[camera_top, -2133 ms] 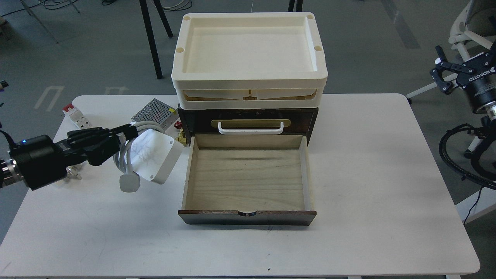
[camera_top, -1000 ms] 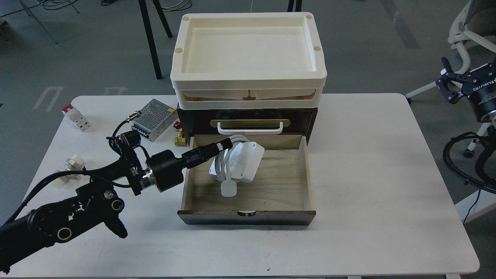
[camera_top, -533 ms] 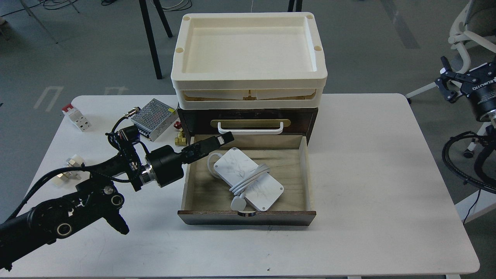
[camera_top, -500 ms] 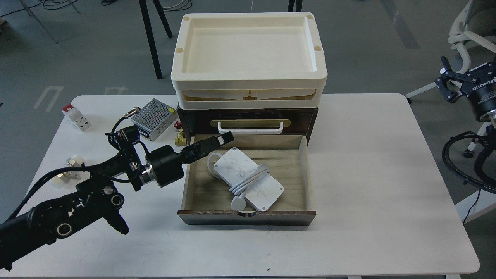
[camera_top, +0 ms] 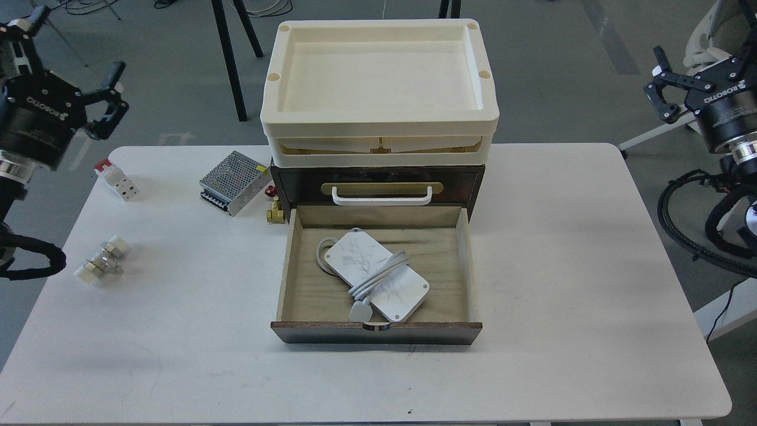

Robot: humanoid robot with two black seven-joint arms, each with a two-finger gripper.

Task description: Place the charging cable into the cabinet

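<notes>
The charging cable, a flat white block with a cord wrapped around its middle, lies flat and diagonal in the open light-wood drawer of the dark brown cabinet. Its plug rests at the drawer's front edge. My left gripper is open and empty, raised at the far left, well away from the cabinet. My right gripper is open and empty, raised at the far right beyond the table.
Cream trays are stacked on the cabinet. A metal mesh power supply, brass fittings, a red-and-white block and a white fitting lie on the white table to the left. A chair stands at far right.
My left gripper let go of the charging cable, which now lies in the drawer. The left arm drew back out of the drawer, up and to the far left. The right gripper shifted slightly.
</notes>
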